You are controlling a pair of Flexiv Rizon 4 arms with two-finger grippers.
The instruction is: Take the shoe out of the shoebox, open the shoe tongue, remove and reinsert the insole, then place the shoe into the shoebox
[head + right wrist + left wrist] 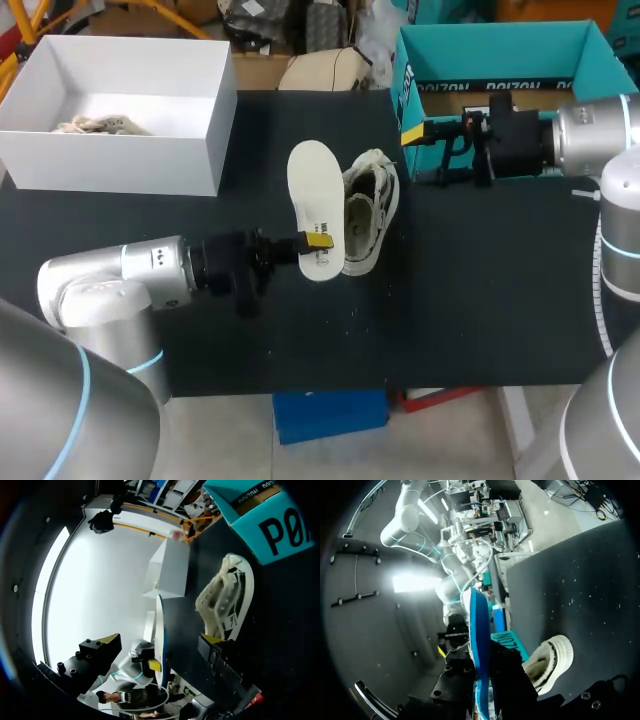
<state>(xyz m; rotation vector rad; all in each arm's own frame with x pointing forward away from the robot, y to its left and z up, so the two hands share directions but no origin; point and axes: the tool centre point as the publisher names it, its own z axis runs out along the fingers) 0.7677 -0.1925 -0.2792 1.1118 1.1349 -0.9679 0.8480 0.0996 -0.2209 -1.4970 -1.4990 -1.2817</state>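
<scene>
Insole (313, 205): clamped at one end in left pincer (318, 241), flat in the air beside shoe (370, 210) on worktop (480, 300). Right pincer (420, 150): wide, empty. Reinsertion: likely steady shoe, lead with free end.

insole (312, 205) looks like smooth white foam, blue underneath; shoe (375, 205) is off-white cloth. table (480, 290) is matt black, shoebox (510, 55) matt teal cardboard.

Large black block letters run along the outer side wall of the teal shoebox (280, 535). In the head view a row of white letters stands upside down on its inner wall. Small dark print sits on the white face of the insole (310, 195), and a small dark mark on the side of the shoe (227, 600). Both are too small to make out.
</scene>
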